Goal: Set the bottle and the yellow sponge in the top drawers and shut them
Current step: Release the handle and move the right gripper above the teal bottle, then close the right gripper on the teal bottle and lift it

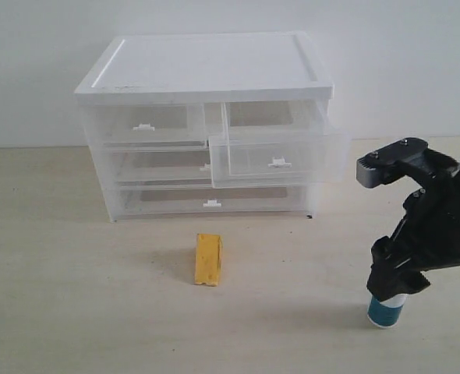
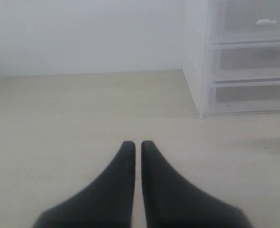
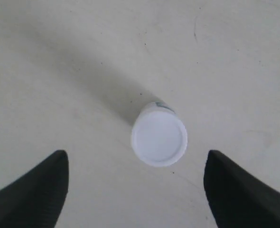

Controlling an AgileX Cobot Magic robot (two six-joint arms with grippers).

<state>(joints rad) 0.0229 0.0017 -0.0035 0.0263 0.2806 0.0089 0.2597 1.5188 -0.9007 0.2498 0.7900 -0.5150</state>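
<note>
While the right gripper (image 3: 136, 156) is hanging spread over the bottle (image 3: 159, 137), bare table (image 1: 74, 296) is surrounding both. The yellow sponge (image 1: 208, 259) is sitting well apart; left gripper (image 2: 136, 145) clenched.

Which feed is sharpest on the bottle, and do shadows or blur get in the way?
Right wrist view: the bottle is crisp, a soft shadow trailing off it; the open jaws are slightly soft at the frame edge. Left wrist view: the shut jaws blur near the lens, the cabinet looks hazy. Exterior view: even light, no glare, the yellow sponge casts a faint shadow.
</note>
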